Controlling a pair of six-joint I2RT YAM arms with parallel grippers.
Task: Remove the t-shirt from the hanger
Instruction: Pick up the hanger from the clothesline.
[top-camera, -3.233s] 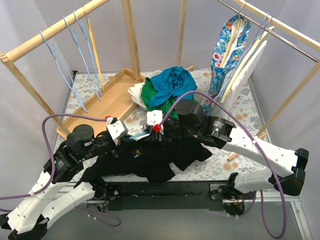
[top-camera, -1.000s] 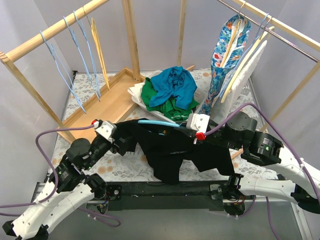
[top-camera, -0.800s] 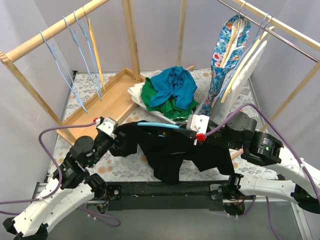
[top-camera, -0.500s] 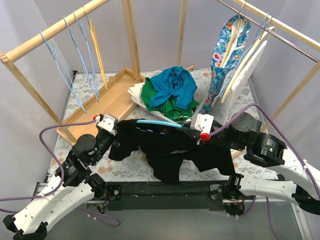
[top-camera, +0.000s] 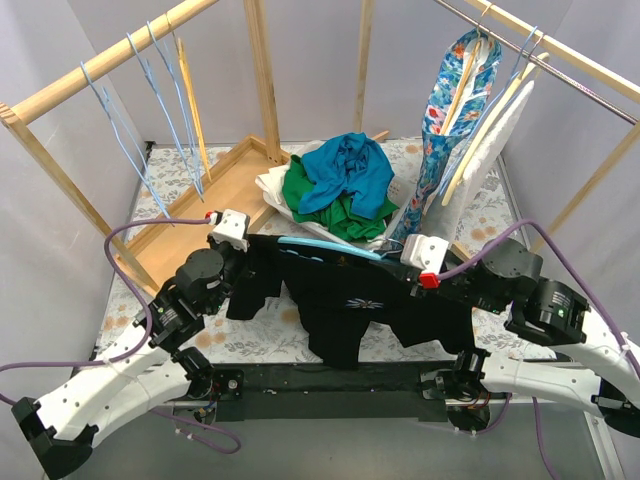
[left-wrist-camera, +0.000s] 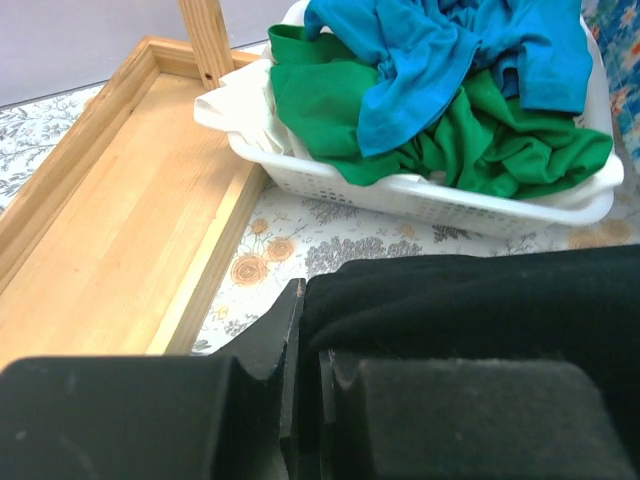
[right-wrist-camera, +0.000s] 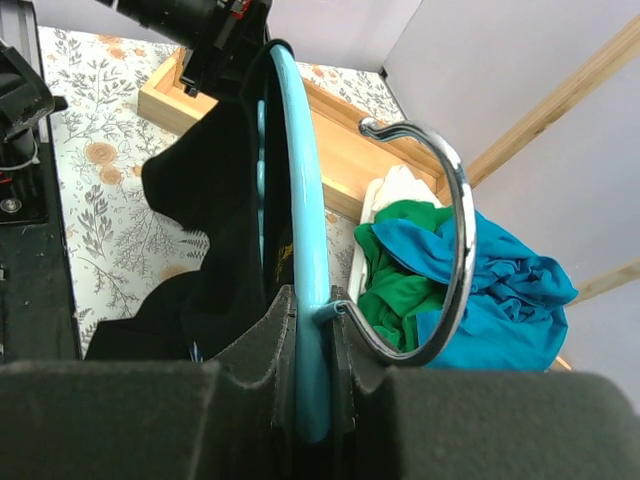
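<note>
Fingers (left-wrist-camera: 268, 342) of my left gripper (left-wrist-camera: 308, 322) are pressed tight together on a fold of the black cotton t-shirt (left-wrist-camera: 470, 300), just in front of the white perforated plastic laundry basket (left-wrist-camera: 430, 197). How much cloth sits between them I cannot make out, since my own finger blocks fill the lower part of that wrist view. On the other arm, the fingers (right-wrist-camera: 258, 345) of my right gripper (right-wrist-camera: 312, 325) are clamped on the light-blue plastic hanger (right-wrist-camera: 300, 180), right where its curved metal hook (right-wrist-camera: 455, 230) joins the bar. The hook arches toward the basket.

From above, the left gripper (top-camera: 243, 262) sits off the basket's near-left corner and the right gripper (top-camera: 408, 268) off its near-right corner. The t-shirt (top-camera: 340, 310) is stretched between them, on the side of the basket nearest the arm bases. It hangs from the hanger (top-camera: 325, 247), whose left end is buried under the cloth. A small print (top-camera: 362, 303) on the shirt's front is too small for me to read. I cannot tell whether the lowest flap touches the floral-patterned table cover (left-wrist-camera: 300, 235).

Inside the basket lie a crumpled green garment (left-wrist-camera: 330, 100) and a bright blue one (left-wrist-camera: 440, 50), with white cloth (left-wrist-camera: 240, 105) spilling over its left rim. The basket's far side is cut off by the left wrist frame. Left of the basket lies a shallow wooden tray (left-wrist-camera: 110, 230).
</note>
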